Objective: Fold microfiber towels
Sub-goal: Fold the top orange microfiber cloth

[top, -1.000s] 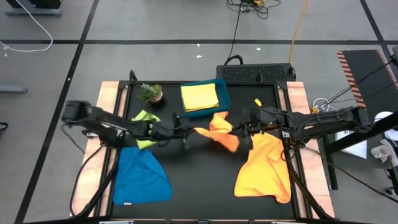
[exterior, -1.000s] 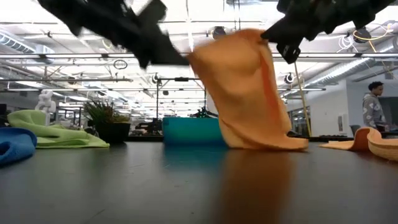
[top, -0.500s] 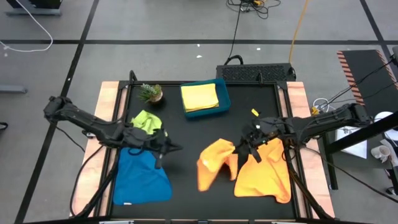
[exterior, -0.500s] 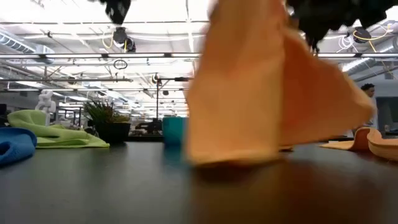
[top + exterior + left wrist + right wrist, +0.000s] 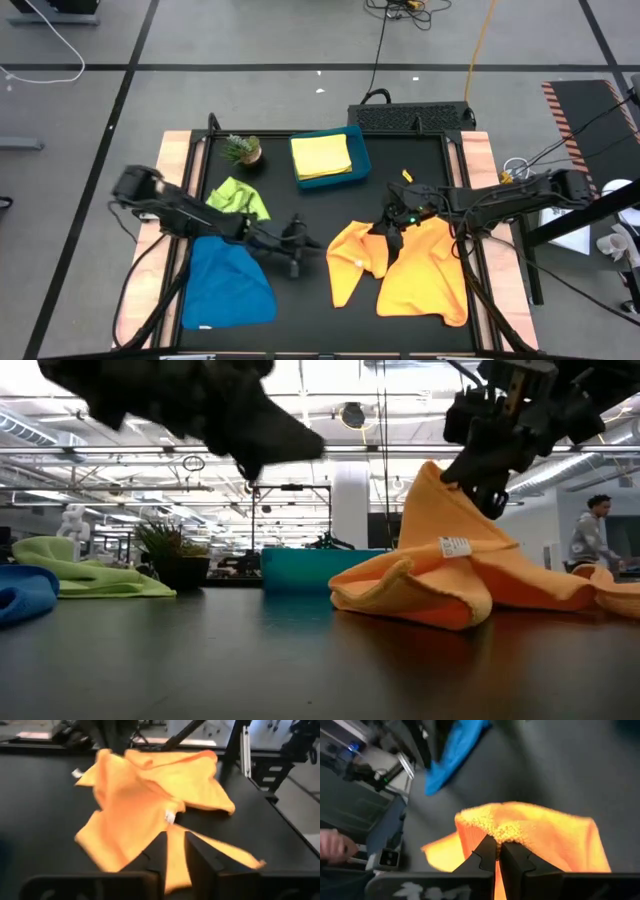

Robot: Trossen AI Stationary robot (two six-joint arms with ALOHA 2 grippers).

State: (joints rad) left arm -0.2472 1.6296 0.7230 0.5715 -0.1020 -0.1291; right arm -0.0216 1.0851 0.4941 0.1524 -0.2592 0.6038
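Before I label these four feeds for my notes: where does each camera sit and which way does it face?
High view: above, facing straight down; both arms, left gripper, right gripper.
Low view: tabletop height, facing the room; right gripper pinching the orange towel.
Left wrist view: behind its own fingers, facing that towel.
Right wrist view: behind its own fingers, shut on the towel.
All four share the orange towel.

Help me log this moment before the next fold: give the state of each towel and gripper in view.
Orange towel: crumpled, one corner lifted.
Second orange towel: spread loose.
Blue towel: spread, unfolded.
Lime green towel: bunched.
Yellow towel: folded, in the teal tray.
Right gripper: shut on orange towel.
Left gripper: holding nothing.
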